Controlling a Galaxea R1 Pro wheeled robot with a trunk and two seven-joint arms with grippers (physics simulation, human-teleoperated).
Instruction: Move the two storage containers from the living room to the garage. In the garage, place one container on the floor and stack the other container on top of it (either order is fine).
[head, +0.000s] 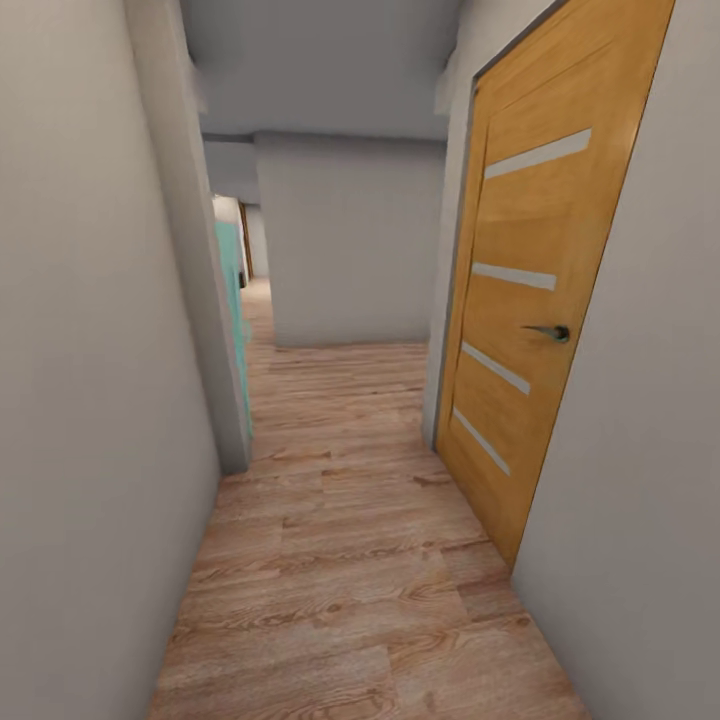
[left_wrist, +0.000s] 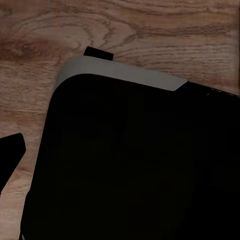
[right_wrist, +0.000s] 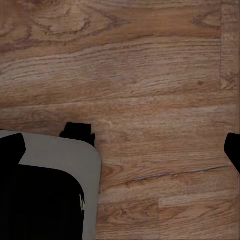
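Note:
The two storage containers are out of view. I am in a narrow hallway with a light wood plank floor (head: 350, 560). An orange wooden door (head: 530, 300) with four glass slits stands shut in the right wall, its dark handle (head: 552, 331) facing the hallway. In the right wrist view my right gripper (right_wrist: 122, 150) is open over the planks, one black fingertip (right_wrist: 12, 147) at each side edge, nothing between them. In the left wrist view my left gripper (left_wrist: 120, 155) hangs over my own black base (left_wrist: 135, 165). Its one visible fingertip (left_wrist: 10, 155) sits far out at the edge, so it is open.
Pale grey walls close in on both sides. A wall corner (head: 215, 380) juts out at the left, with a teal panel (head: 235, 300) behind it. A grey wall (head: 350, 240) blocks the hallway ahead, and the floor continues past it on the left.

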